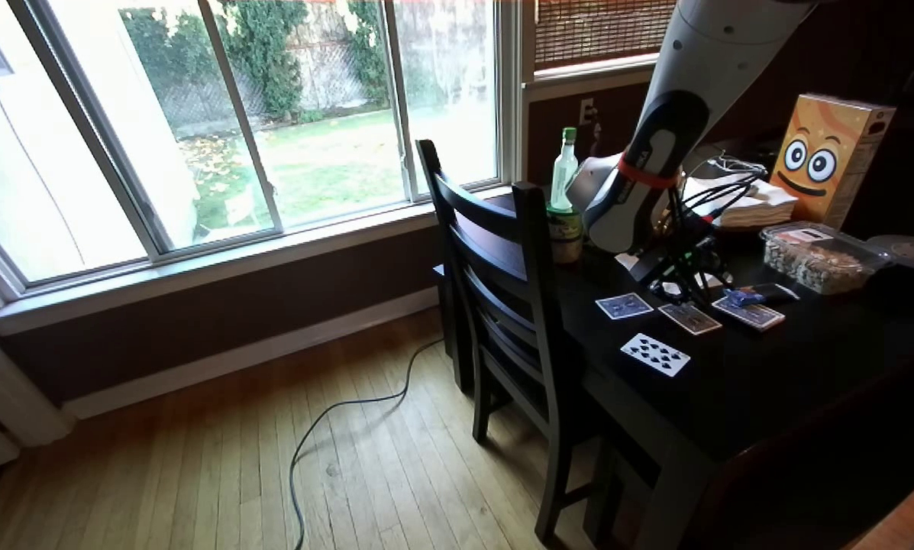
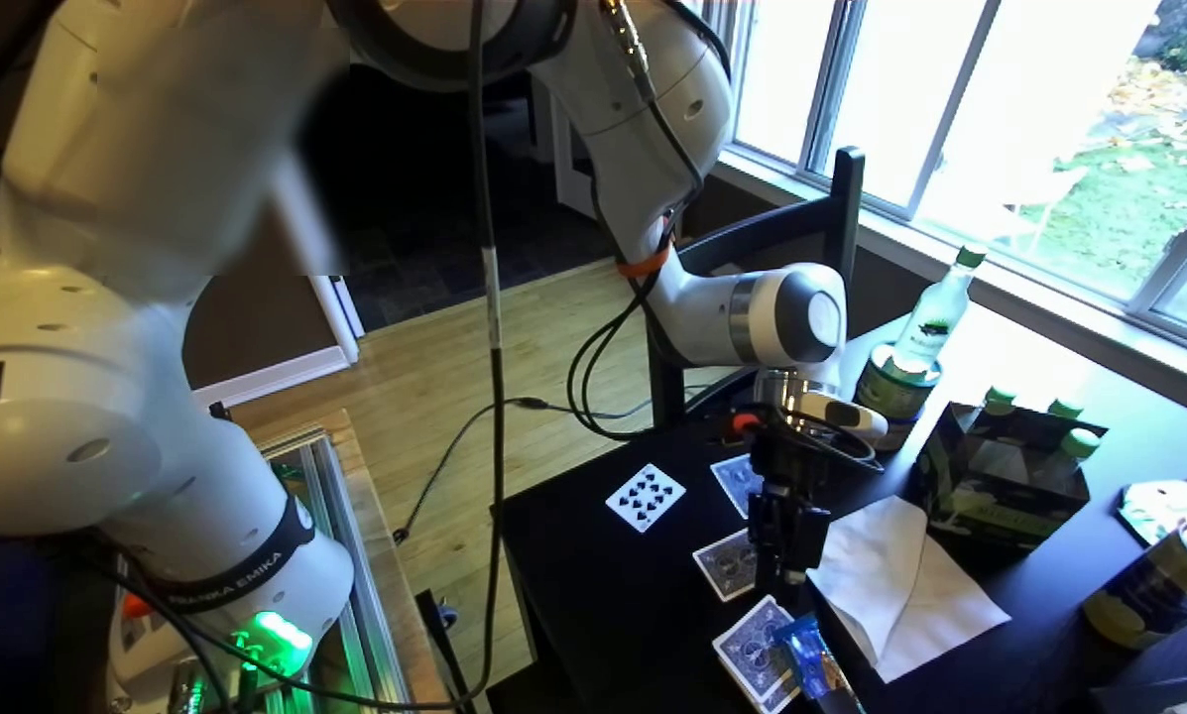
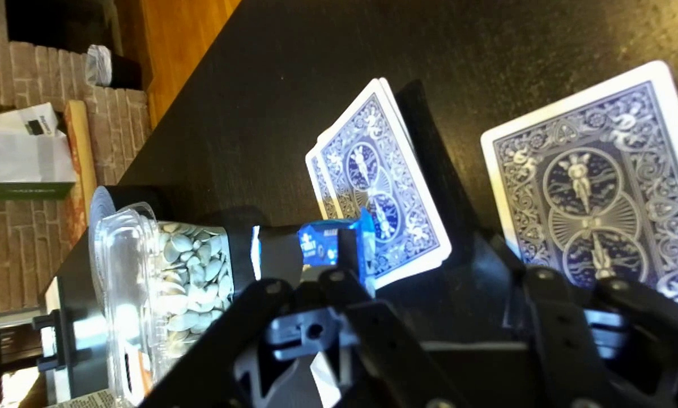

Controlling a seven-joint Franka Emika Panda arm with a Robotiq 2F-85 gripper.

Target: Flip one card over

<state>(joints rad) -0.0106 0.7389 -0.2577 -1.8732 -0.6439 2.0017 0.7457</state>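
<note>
A face-up spade card [image 1: 655, 354] lies near the table's corner; it also shows in an exterior view [image 2: 646, 498]. Two single blue-backed cards lie face down: one toward the window side [image 1: 624, 306], and a middle one [image 1: 689, 318], which is at the right of the wrist view [image 3: 593, 192]. A small blue-backed card stack [image 3: 381, 181] lies beyond, partly covered by a blue packet [image 3: 319, 246]. My gripper [image 3: 427, 255] is open and empty, slanting well off straight down above the table. In the wrist view one finger overlaps the packet and the other overlaps the middle card's near edge.
A clear tub of seeds [image 3: 194, 277] stands beyond the packet. White folded paper [image 2: 905, 595] and a bottle carrier [image 2: 1009, 481] are beside the gripper. A green-capped bottle [image 2: 935, 317] stands on a jar. A chair [image 1: 533, 290] and a cartoon-faced box [image 1: 827, 164] are at the table.
</note>
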